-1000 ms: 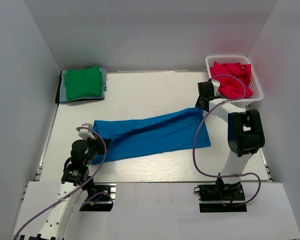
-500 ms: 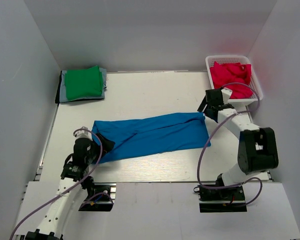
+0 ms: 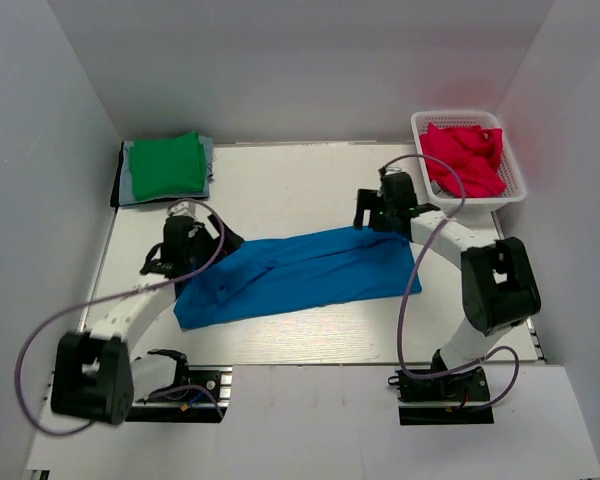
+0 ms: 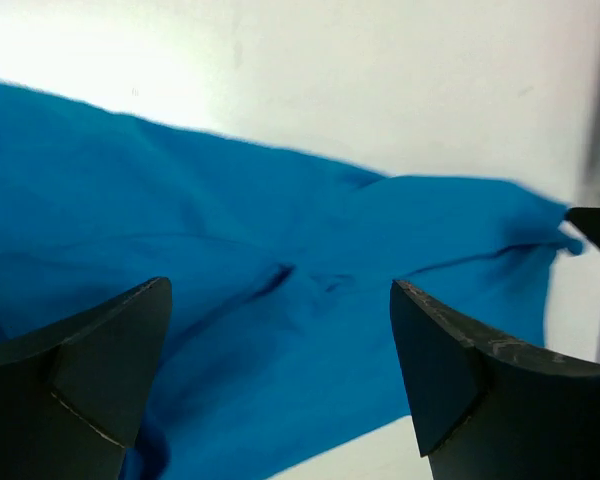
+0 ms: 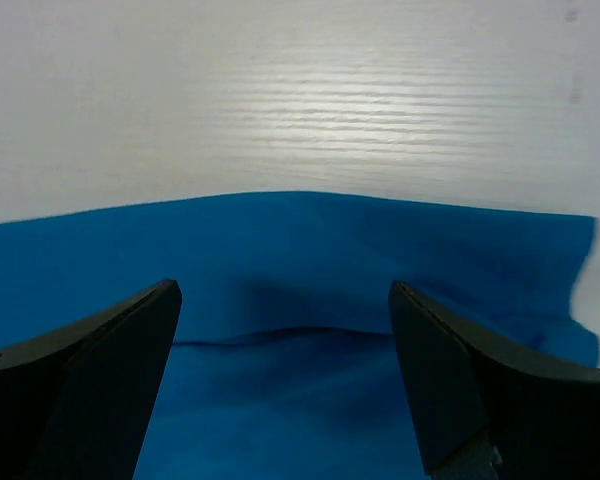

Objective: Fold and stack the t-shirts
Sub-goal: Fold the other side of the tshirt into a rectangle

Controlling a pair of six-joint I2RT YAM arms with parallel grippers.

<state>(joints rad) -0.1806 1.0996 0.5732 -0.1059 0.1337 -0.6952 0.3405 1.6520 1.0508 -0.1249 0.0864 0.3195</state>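
Note:
A bright blue t-shirt (image 3: pixel 300 272) lies folded into a long band across the middle of the table. My left gripper (image 3: pixel 215 245) hovers open over its far left end. In the left wrist view the gripper (image 4: pixel 280 288) has only blue cloth (image 4: pixel 180 200) below its spread fingers. My right gripper (image 3: pixel 368 213) stands open at the band's far right edge. In the right wrist view that gripper (image 5: pixel 282 288) is over the shirt's edge (image 5: pixel 280 230), holding nothing. A folded green t-shirt (image 3: pixel 167 165) tops a stack of grey and dark ones at the back left. Crimson-pink t-shirts (image 3: pixel 465 155) fill the basket.
The white mesh basket (image 3: pixel 518 188) stands at the back right corner, close to the right arm (image 3: pixel 495 285). White walls enclose the table on three sides. The left arm (image 3: pixel 120 315) curves along the table's left side.
Both grippers have opened and let go of the blue shirt's ends. The left one moved from the near left up to the far edge. The right one moved left from the basket.

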